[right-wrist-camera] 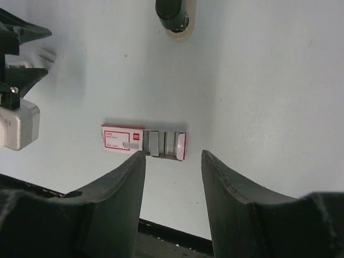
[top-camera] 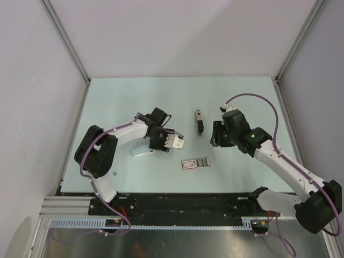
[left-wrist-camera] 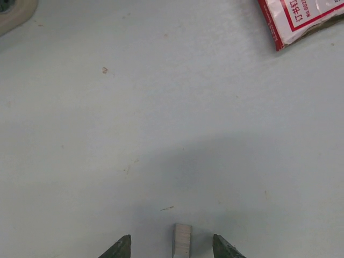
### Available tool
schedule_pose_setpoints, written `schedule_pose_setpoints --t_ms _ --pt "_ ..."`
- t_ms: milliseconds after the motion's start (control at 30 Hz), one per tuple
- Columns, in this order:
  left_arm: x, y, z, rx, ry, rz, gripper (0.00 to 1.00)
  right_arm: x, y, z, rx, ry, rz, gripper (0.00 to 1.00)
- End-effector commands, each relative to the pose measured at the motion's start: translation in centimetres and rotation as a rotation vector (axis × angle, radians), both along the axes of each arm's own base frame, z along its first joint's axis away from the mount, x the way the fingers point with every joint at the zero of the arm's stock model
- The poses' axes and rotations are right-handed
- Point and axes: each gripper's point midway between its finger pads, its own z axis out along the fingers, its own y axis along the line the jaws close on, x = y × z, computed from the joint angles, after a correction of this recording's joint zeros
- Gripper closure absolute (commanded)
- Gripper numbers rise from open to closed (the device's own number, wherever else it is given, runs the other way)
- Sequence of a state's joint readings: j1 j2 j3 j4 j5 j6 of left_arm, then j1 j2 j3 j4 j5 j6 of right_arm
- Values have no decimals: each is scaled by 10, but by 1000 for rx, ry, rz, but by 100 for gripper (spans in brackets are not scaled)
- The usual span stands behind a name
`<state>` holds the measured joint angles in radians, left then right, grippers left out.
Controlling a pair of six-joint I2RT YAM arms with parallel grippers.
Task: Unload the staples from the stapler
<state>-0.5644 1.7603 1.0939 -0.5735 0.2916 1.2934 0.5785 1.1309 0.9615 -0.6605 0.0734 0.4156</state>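
The slim black-and-beige stapler (top-camera: 199, 122) with a silvery metal part lies lengthwise on the pale bench (top-camera: 134, 97), just beside the spread right hand (top-camera: 216, 134). The left hand (top-camera: 176, 142) is spread too.

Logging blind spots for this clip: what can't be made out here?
Stapler: top view, too small to tell whether staples remain.
Dark object: right wrist view, cut by the top edge, unidentifiable.
Pale block between left gripper fingers: left wrist view, cut by the bottom edge.
Pink-and-grey box print: right wrist view, too small.
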Motion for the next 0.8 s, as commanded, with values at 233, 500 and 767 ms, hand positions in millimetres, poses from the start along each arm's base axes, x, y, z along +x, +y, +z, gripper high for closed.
schedule_pose_setpoints --t_ms 233,500,767 --pt "-2 -1 -3 41 57 -57 47 4 -3 12 39 -46 11 48" --pt "-4 -2 -10 74 85 -46 57 5 -4 11 42 -45 4 49" --pt "-9 -5 -19 120 114 -49 62 6 -3 12 49 -50 6 49"
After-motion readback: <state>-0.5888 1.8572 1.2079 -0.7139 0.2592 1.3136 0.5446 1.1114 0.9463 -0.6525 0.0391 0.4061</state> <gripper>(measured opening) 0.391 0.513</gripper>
